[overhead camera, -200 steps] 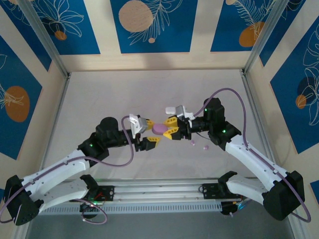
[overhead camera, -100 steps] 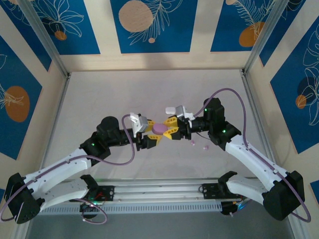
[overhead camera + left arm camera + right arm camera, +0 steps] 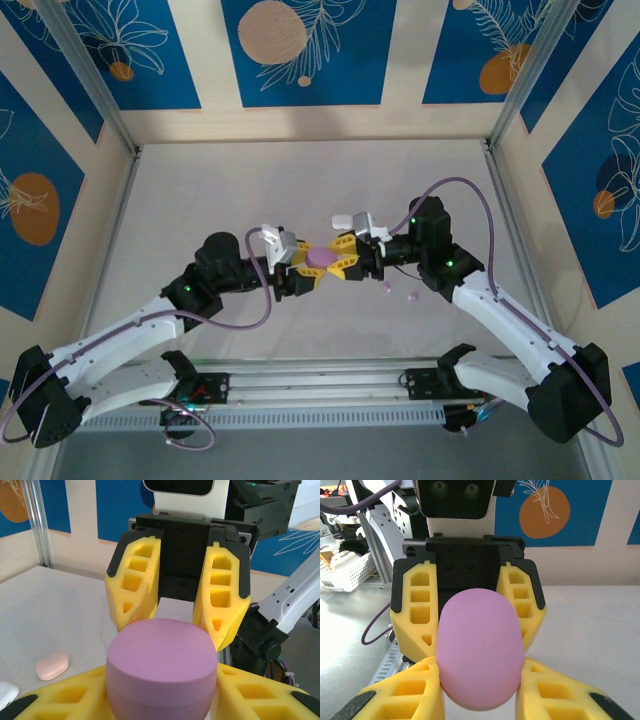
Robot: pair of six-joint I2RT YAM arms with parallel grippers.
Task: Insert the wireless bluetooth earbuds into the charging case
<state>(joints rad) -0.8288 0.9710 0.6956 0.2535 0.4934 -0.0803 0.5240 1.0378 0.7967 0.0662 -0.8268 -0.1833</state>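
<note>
A lilac, pebble-shaped charging case point(image 3: 320, 258), lid closed, hangs above the table's middle between both grippers. My right gripper point(image 3: 337, 258) is shut on it from the right. My left gripper point(image 3: 306, 264) comes in from the left, and its yellow fingers point(image 3: 75, 690) close in on the case point(image 3: 162, 670) from both sides. In the right wrist view the case point(image 3: 479, 650) sits squeezed between my own fingers point(image 3: 400, 695), with the left gripper's fingers behind it. Two tiny earbuds point(image 3: 386, 289) point(image 3: 411, 297) lie on the table under the right arm. A pale pink charging case lies on the table, bottom left in the left wrist view.
A white rounded object point(image 3: 7, 695) sits at the left wrist view's lower left edge. The table point(image 3: 300, 180) is bounded by metal posts and patterned walls. The arm mounting rail point(image 3: 320, 385) runs along the near edge.
My left gripper barely moved and its jaws closed partway around the case. The right gripper kept still, holding the case.
</note>
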